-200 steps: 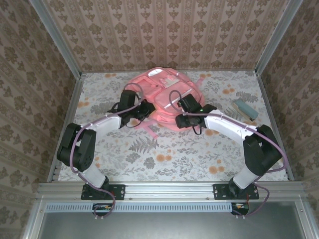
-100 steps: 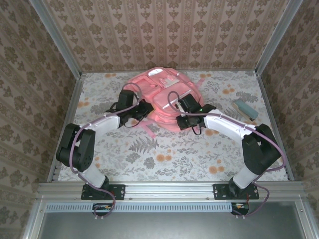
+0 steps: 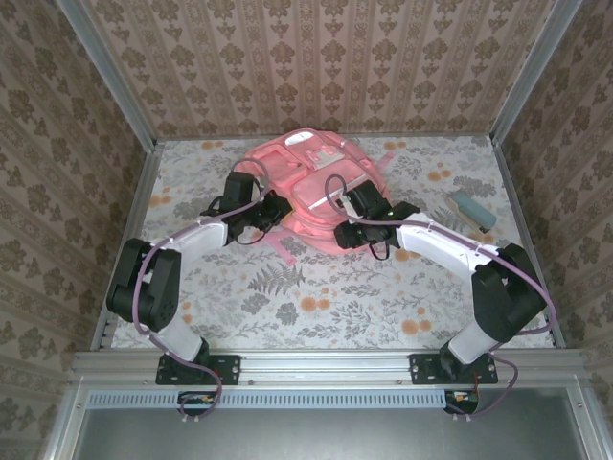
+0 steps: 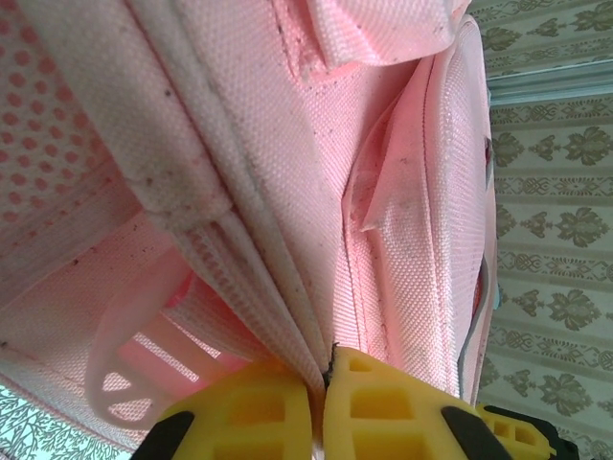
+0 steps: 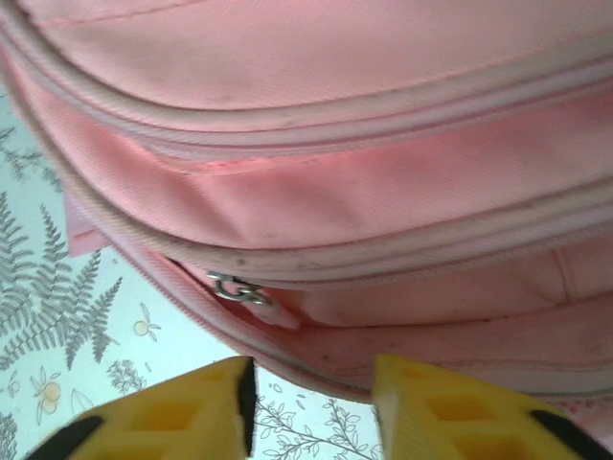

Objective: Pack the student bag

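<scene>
Left gripper (image 4: pixel 324 383): yellow fingers pressed together, pinching seam fold of student bag (image 4: pixel 287 144). Right gripper (image 5: pixel 311 402): fingers apart, nothing between them; metal zip pull (image 5: pixel 239 288) just beyond gap, bag's edge close ahead. Top view: bag lies flat against far edge of tabletop (image 3: pixel 287 297), mid-width; grippers at its near side, one each flank. Teal object (image 3: pixel 471 209) near right edge.

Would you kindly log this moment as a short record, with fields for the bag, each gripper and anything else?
bag: pink, lying at the far middle of the table
left gripper: shut on a fold at the bag's left side
right gripper: open, near the zip pull on the bag's near edge
other: teal item at far right, apart from the bag
</scene>
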`<state>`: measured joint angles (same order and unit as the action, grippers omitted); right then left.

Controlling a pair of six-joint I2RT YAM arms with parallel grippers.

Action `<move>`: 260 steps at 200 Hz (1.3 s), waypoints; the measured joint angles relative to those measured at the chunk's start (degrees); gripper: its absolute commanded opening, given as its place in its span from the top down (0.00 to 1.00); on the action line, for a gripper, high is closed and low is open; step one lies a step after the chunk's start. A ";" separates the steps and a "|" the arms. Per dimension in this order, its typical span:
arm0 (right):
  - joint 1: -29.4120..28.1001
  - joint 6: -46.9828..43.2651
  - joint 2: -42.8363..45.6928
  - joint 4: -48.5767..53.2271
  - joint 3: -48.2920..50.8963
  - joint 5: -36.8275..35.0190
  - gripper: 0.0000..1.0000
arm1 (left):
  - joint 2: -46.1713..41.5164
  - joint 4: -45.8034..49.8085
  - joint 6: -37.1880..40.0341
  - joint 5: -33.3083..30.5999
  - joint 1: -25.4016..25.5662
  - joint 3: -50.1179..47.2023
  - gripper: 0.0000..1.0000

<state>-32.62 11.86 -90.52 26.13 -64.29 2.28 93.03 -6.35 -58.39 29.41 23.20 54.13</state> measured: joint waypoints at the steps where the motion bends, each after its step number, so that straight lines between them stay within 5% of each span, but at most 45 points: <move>1: 0.00 -0.02 0.00 -0.04 0.02 0.02 0.56 | 0.00 0.00 0.00 0.00 0.00 0.00 0.94; 80: -0.07 2.40 -4.83 -6.78 0.00 2.27 0.55 | -0.57 0.09 -0.02 0.07 -0.04 -0.15 0.93; 129: -0.79 3.17 -6.64 -6.88 -0.55 1.79 0.79 | -0.76 0.37 0.04 -0.09 -0.07 -0.39 0.94; 218: -0.74 0.20 -5.14 -2.40 -2.03 -12.07 0.84 | -3.26 3.10 3.21 -0.09 -3.08 -1.60 0.98; 260: 0.79 -1.14 -4.68 -2.21 -2.51 -10.69 1.00 | -4.04 4.96 4.98 0.17 -4.79 -1.79 0.94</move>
<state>-31.83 10.72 -95.20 23.92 -66.81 -8.40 88.99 -1.39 -53.41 29.58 18.41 52.34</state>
